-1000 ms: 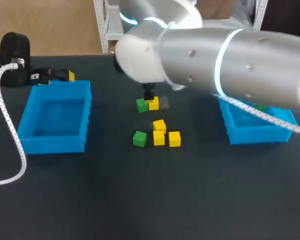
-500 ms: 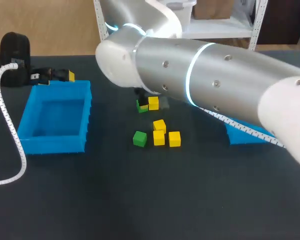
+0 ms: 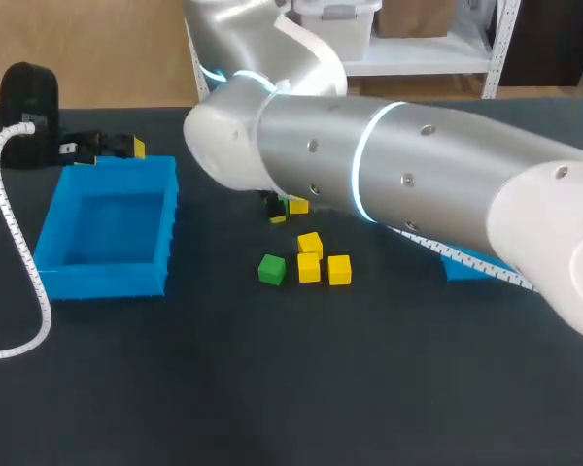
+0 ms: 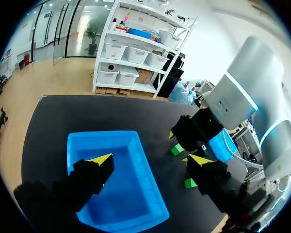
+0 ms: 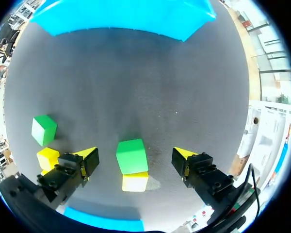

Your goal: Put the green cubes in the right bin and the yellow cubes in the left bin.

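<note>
The right fingers are held open, one on each side of a green cube. The cube lies on the bench in the gap between them and is touched by neither tip. A yellow cube is set against the green cube on its wrist-side face, behind the line of the fingers and in the path of neither. Just beside the outer face of one finger a further yellow cube is seen, and a little ahead of it a second green cube. Well ahead of the fingers the left bin is stretched across, and behind them, under the wrist, an edge of the right bin is shown.

The left fingers are likewise spread with nothing held, and the floor of the left bin is seen under their gap. No cube is seen in that bin. The contents of the right bin cannot be told, since most of it is hidden by the right arm.

The step in hand is judged to be the grasp of a green cube. Whether the tips are low enough cannot be told. A closing on the cube's two free faces is called for next. A straight lift is then needed so that the touching yellow cube is not dragged, followed by a carry back to the right bin.
</note>
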`<state>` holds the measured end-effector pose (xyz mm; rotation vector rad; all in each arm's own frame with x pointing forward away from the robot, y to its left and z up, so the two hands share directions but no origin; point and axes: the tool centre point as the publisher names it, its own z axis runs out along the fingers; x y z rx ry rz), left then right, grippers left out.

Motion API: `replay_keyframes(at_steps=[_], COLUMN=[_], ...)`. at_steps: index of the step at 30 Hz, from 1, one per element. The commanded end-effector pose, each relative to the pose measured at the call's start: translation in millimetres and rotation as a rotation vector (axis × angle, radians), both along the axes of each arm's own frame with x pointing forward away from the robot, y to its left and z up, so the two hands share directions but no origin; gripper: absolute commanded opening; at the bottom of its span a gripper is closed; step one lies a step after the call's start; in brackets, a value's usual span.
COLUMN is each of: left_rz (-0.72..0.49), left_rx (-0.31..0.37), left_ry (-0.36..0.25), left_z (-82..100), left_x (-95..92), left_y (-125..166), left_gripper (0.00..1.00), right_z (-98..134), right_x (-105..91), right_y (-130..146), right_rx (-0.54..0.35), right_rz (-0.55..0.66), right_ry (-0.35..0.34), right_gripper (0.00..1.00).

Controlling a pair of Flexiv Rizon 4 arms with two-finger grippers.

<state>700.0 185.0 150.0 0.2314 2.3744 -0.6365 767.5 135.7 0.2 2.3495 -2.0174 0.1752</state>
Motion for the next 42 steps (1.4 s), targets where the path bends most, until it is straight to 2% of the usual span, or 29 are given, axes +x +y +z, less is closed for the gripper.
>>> replay_keyframes(at_steps=[1, 3, 7, 9, 10, 20, 28, 35, 42], left_rz=[0.0, 0.0, 0.0, 0.0, 0.0, 0.0, 0.0, 0.0, 0.0], left_rx=[0.0, 0.0, 0.0, 0.0, 0.0, 0.0, 0.0, 0.0, 0.0], left_ry=[0.0, 0.0, 0.0, 0.0, 0.0, 0.0, 0.0, 0.0, 0.0], left_z=[0.0, 0.0, 0.0, 0.0, 0.0, 0.0, 0.0, 0.0, 0.0], left_x=[0.0, 0.0, 0.0, 0.0, 0.0, 0.0, 0.0, 0.0, 0.0], left_y=[0, 0, 0, 0, 0, 0, 0, 0, 0], left_gripper=[1.0, 1.0, 1.0, 1.0, 1.0, 1.0, 1.0, 1.0, 1.0], right_z=[-6, -7, -10, -10, -11, -6, 19, 60, 94], right_x=[-4.8, -4.5, -4.6, -5.2, -5.4, -6.9, -7.7, -1.9, 3.8], right_y=[-6, -6, -7, -7, -7, -6, -6, -12, -44], right_rx=[0.005, 0.003, -0.004, -0.004, -0.003, 0.005, 0.049, 0.132, 0.224], right_rz=[-0.004, -0.006, -0.008, -0.009, -0.01, -0.026, -0.061, -0.198, -0.386], right_ry=[-0.02, -0.02, -0.021, -0.022, -0.023, -0.027, -0.072, -0.146, -0.195], right_gripper=[1.0, 1.0, 0.3, 0.07, 0.0, 0.0, 0.0, 0.0, 0.0])
